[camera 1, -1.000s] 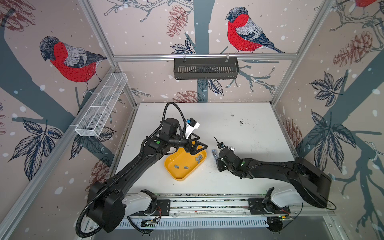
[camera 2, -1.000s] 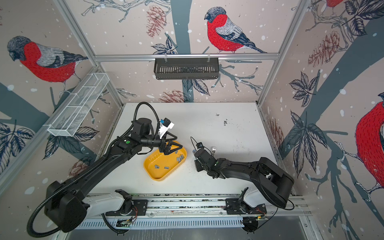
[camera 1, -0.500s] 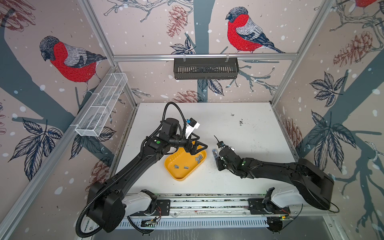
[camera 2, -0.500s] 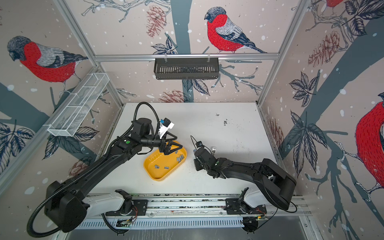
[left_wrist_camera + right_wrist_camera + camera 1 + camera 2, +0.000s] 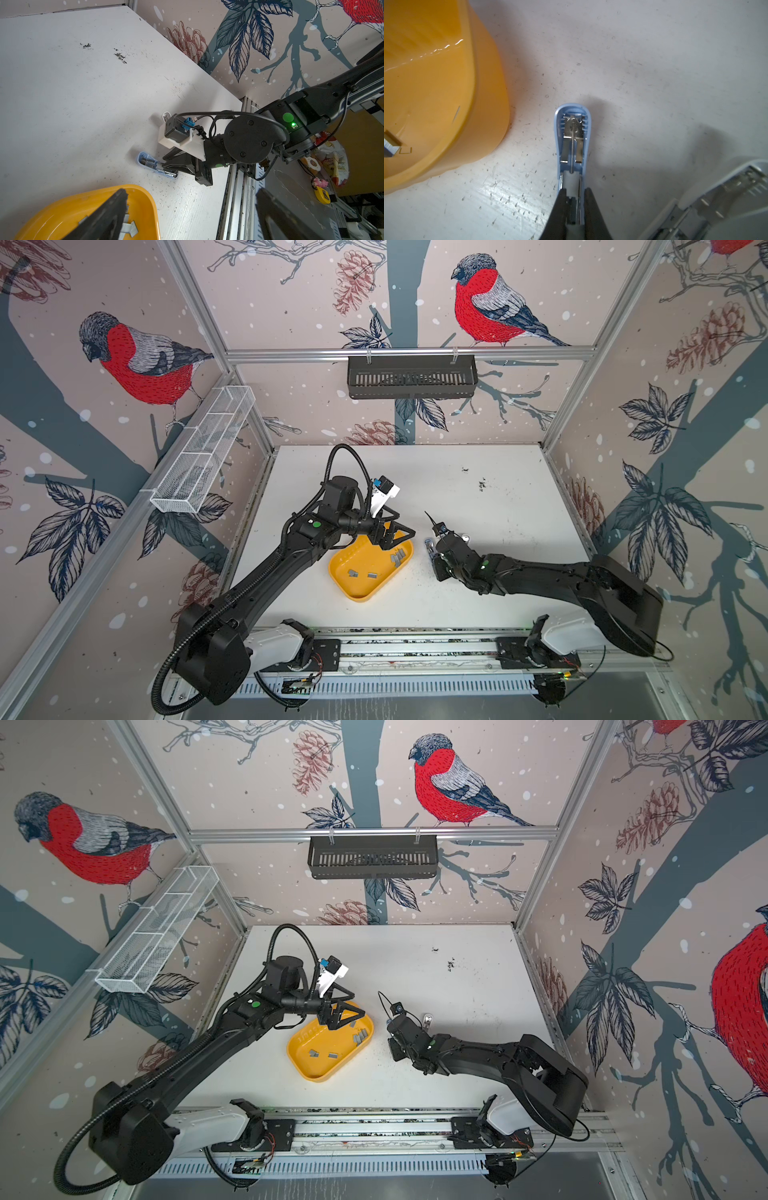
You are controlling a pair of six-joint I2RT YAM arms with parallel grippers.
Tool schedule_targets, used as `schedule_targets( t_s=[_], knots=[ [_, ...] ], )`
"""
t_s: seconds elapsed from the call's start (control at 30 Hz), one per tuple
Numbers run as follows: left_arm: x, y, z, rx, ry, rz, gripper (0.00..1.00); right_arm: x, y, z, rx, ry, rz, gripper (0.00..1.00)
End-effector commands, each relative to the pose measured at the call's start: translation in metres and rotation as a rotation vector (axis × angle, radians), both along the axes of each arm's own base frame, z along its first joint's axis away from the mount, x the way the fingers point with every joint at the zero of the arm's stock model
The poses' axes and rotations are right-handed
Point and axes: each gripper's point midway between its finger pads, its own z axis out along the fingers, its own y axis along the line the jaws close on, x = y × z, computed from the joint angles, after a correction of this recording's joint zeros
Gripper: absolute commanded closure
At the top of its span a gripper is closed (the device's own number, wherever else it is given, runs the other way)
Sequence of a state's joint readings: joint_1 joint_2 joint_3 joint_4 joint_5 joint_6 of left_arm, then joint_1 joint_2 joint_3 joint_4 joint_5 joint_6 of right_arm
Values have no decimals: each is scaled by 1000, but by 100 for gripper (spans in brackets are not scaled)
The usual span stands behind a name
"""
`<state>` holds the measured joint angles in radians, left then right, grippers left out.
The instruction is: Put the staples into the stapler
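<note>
Stapler [image 5: 572, 133] lies open, a strip of staples pinched between the right fingers [image 5: 560, 207]; left fingers [image 5: 108, 216] hang spread wide well above the staples [image 5: 397, 558] in a yellow tray [image 5: 353, 589].

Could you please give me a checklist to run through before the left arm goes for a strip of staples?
1. Left gripper open over the far end of the tray: ok.
2. Staples lying loose in the tray: ok.
3. Left gripper holding a strip: not ok, nothing between its fingers.
4. Right gripper shut on a strip of staples: ok.
5. Stapler swung open on the table: ok.
6. Loading channel free to take a strip: cannot tell.
</note>
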<state>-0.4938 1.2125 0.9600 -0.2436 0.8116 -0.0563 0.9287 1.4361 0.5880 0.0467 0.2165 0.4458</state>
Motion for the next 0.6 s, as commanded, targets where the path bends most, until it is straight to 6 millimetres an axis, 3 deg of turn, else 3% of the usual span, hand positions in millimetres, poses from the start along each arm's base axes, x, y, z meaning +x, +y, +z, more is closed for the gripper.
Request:
schedule_targets(
  t_s=[0.0, 0.57],
  knots=[
    [0, -1, 4, -10, -13, -8, 4, 6, 3, 7, 11, -38, -10, 89],
    [0, -1, 5, -9, -15, -8, 4, 0, 6, 8, 33, -70, -38, 89]
  ],
)
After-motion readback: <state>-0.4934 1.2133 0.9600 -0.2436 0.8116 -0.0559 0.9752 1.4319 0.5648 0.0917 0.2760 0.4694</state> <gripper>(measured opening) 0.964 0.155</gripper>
